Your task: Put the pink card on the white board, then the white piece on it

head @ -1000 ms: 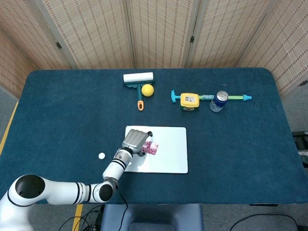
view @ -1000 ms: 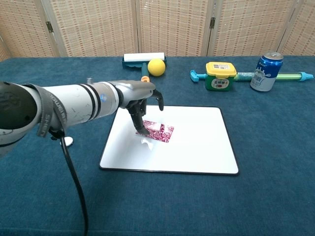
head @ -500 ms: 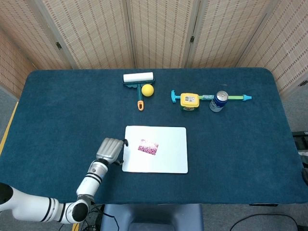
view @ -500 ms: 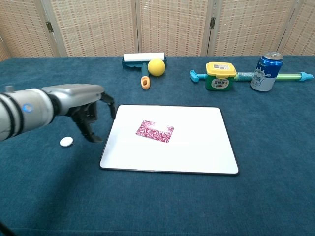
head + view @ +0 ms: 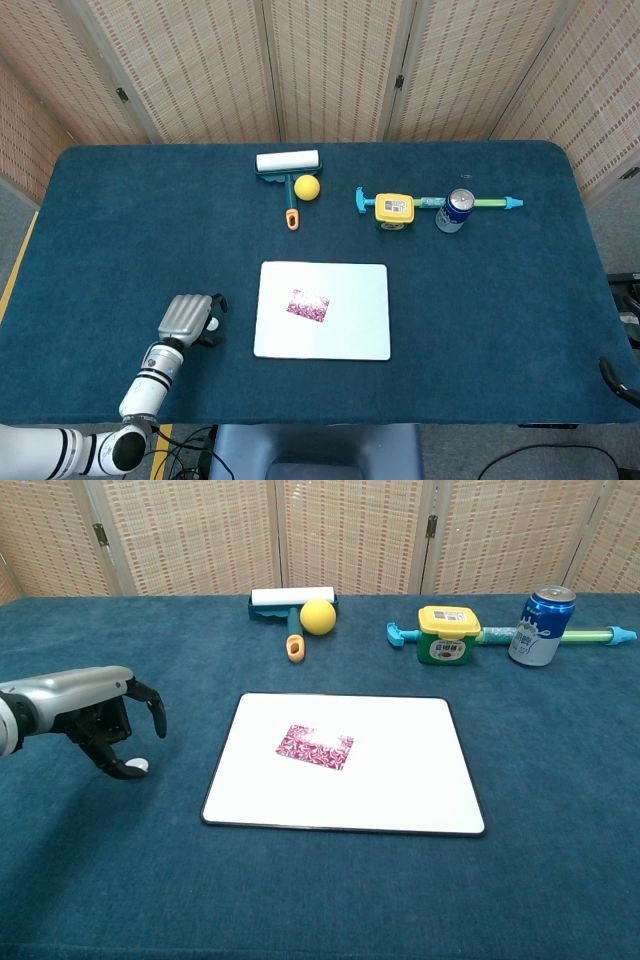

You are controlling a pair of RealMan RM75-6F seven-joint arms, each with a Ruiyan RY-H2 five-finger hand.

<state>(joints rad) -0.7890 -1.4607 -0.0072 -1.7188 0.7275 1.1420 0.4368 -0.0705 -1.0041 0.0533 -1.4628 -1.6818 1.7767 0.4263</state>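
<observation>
The fingers (image 5: pixel 118 742) of the left hand (image 5: pixel 95 715) are curled downward, with their tips at the white piece (image 5: pixel 139 766) on the table (image 5: pixel 320 880); whether they already pinch it or only touch it, I cannot tell. In the head view the piece shows between the left hand's fingers. Just to the right of the fingers lies the white board (image 5: pixel 400 790), and the pink card (image 5: pixel 315 747) lies flat on its left half, apart from the hand. Beyond the board, near the far edge, are a lint roller (image 5: pixel 292 598), a yellow ball (image 5: pixel 318 616), a yellow box (image 5: pixel 447 634) and a blue can (image 5: pixel 540 626). The right hand's fingers are seen at the right edge of the head view.
</observation>
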